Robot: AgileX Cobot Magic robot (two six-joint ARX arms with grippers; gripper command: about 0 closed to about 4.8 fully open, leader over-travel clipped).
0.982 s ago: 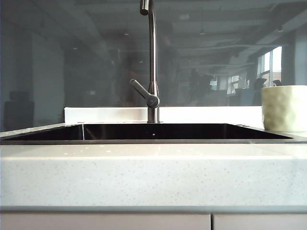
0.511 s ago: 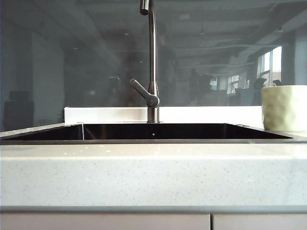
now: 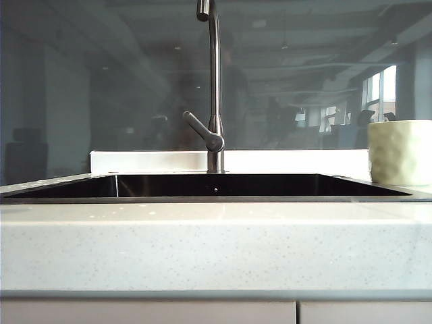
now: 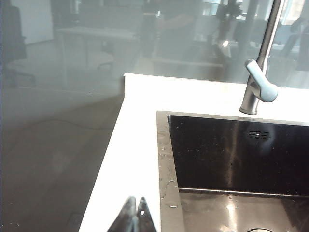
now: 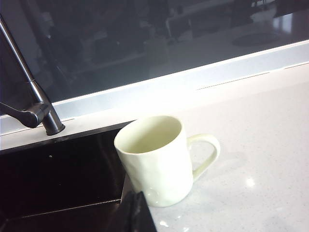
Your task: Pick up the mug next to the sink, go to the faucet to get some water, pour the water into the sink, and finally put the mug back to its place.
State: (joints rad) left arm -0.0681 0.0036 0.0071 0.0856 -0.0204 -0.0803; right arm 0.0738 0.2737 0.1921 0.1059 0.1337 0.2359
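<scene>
The mug point(image 5: 157, 159) stands upright on the counter point(image 5: 260, 145) just beside the sink point(image 5: 58, 169) rim (handle turned away from the basin). The faucet point(image 3: 214, 88) rises behind the sink. Right gripper point(image 5: 136, 212), jaws pressed together, sits near the mug. Left gripper point(image 4: 133, 215), likewise closed, hangs over the sink's opposite edge.

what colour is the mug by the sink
Pale cream-yellow, faintly dimpled; the mug shows best in the right wrist view.

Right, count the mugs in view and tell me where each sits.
1. The pale cream-yellow dimpled ceramic mug stands upright on the speckled counter, beside the dark sink's right rim. None other shows.
</scene>
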